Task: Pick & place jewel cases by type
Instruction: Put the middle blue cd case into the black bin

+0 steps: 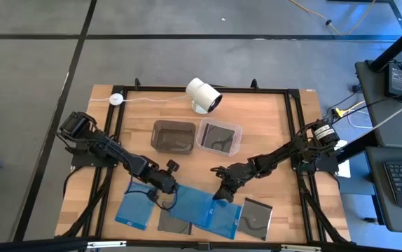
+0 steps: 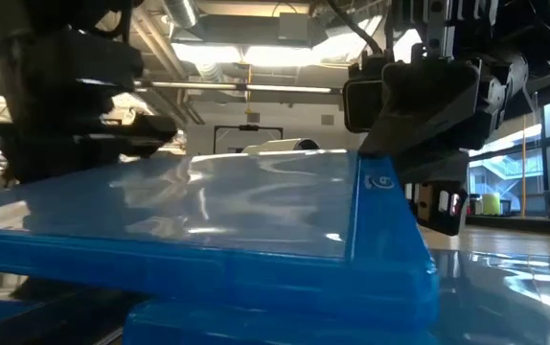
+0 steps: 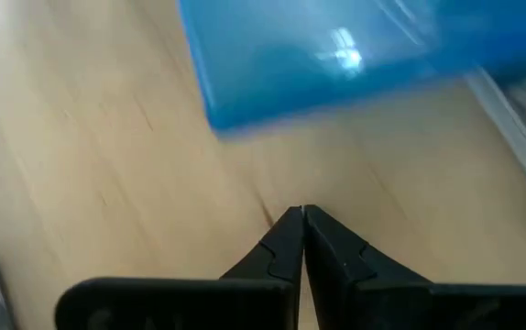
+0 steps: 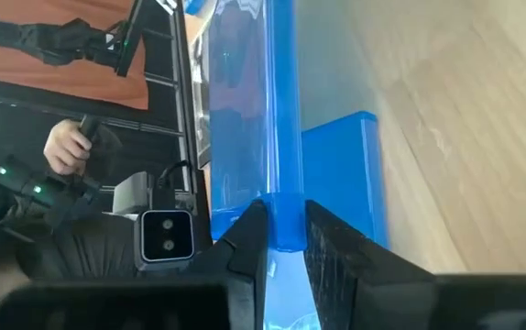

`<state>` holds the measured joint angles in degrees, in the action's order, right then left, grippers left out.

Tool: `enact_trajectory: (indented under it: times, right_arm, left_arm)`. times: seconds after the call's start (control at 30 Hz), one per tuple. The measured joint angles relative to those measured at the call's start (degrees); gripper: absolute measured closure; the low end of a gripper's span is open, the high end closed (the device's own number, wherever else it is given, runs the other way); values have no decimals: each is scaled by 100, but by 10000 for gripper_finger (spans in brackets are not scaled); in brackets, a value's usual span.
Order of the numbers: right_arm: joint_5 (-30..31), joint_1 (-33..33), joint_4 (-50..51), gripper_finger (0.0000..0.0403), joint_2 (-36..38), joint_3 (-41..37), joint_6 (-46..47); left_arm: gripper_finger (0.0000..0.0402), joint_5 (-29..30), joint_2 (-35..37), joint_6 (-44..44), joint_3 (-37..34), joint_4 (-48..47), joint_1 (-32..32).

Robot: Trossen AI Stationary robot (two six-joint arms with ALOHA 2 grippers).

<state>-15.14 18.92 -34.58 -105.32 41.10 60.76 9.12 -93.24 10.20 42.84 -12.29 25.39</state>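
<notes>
On the wooden table (image 1: 271, 126), right hand (image 4: 286, 240) clamps a blue jewel case (image 4: 277, 110); left hand (image 3: 302, 220) is together.

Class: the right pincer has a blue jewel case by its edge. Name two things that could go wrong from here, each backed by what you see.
1. The right pincer pinches only the thin edge of the tilted blue jewel case, so it might slip or twist out.
2. That case sits above other blue cases near the table's front edge; lifting could drag or knock them. The left pincer, shut and empty, hovers close by and might collide.
</notes>
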Motion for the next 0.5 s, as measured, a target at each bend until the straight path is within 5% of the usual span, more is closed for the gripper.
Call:
enact_trajectory:
  times: [0.5]
  right_arm:
    - [64,-433,-480,344,351,0,-819]
  left_arm:
    - [390,-454,1708,-1245,-21,-866,225]
